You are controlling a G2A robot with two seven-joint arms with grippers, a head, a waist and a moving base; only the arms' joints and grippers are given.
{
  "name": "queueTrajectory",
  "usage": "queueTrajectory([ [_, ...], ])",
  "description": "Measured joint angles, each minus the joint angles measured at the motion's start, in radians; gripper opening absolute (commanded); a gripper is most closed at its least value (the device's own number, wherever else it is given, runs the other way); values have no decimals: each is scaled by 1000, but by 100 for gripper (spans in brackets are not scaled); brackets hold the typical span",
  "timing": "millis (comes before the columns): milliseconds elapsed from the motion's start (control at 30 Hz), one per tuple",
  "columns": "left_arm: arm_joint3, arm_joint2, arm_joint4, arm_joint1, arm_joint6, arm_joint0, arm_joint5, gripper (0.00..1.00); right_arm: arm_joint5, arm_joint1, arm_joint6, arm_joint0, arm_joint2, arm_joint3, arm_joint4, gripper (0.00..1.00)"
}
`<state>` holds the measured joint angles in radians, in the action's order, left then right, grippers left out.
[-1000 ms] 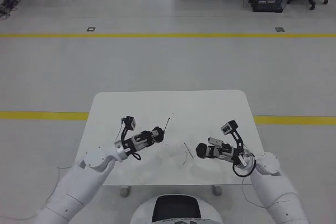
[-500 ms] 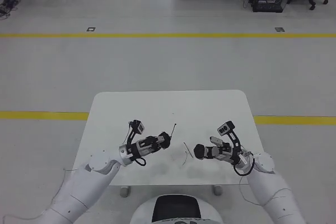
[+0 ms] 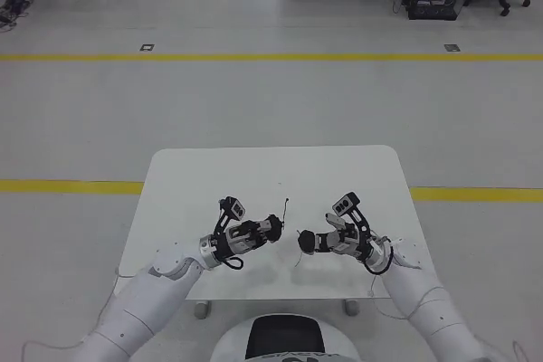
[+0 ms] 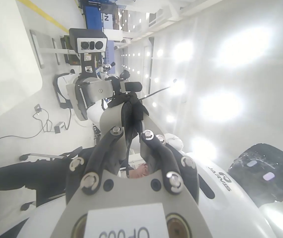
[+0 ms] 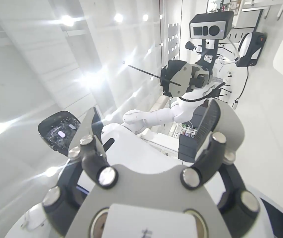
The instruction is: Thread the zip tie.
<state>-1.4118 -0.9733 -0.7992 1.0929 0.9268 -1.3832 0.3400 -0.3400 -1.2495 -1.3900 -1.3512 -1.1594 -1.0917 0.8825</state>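
Thin black plastic zip tie [image 3: 282, 212] is held in the air over the middle of the white rounded-corner table [image 3: 190, 172], gripped at its near end by the L gripper [image 3: 273, 226]. Its long axis runs from that gripper away from the robot, leaning slightly right. The free end points away, w/ a small knob at the tip. R gripper [image 3: 306, 241] sits just beside the L one, facing it, apart from the tie.

Top view gives the layout but not the fingers. L wrist view: L gripper [image 4: 131, 107] fingers are pressed together, pinching the zip tie [image 4: 156, 92], w/ the R gripper [image 4: 129, 87] close behind. R wrist view: R gripper [image 5: 153, 112] fingers are spread wide, nothing between them. Opposite is the L gripper [image 5: 171, 80], w/ the zip tie [image 5: 143, 71] sticking out sideways.

Vs 1 s ago: both grippers have come in toward the table centre, so the gap between them is much smaller. The tie came along and now leans less to the right.
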Motion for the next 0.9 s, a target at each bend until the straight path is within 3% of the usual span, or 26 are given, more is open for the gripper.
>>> queueTrajectory([
  [233, -11, 27, -25, 11, -40, -11, 0, 0, 0, -6, 13, -14, 17, -45, 9, 100],
  [400, -2, 35, -89, 38, -44, -11, 0, 0, 0, -16, -1, -9, 40, -47, 67, 100],
  [567, 16, 22, -118, 63, -5, -14, 0, 0, 0, -18, 0, 6, 63, -32, 102, 100],
  [600, 22, 17, -122, 68, 7, -14, 0, 0, 0, -19, 0, 7, 68, -31, 115, 98],
  [800, 49, 1, -148, 94, 73, -16, 0, 0, 0, -20, 0, 19, 92, -21, 147, 54],
  [900, 62, -8, -164, 104, 105, -19, 0, 0, 0, -21, 0, 24, 101, -18, 155, 48],
])
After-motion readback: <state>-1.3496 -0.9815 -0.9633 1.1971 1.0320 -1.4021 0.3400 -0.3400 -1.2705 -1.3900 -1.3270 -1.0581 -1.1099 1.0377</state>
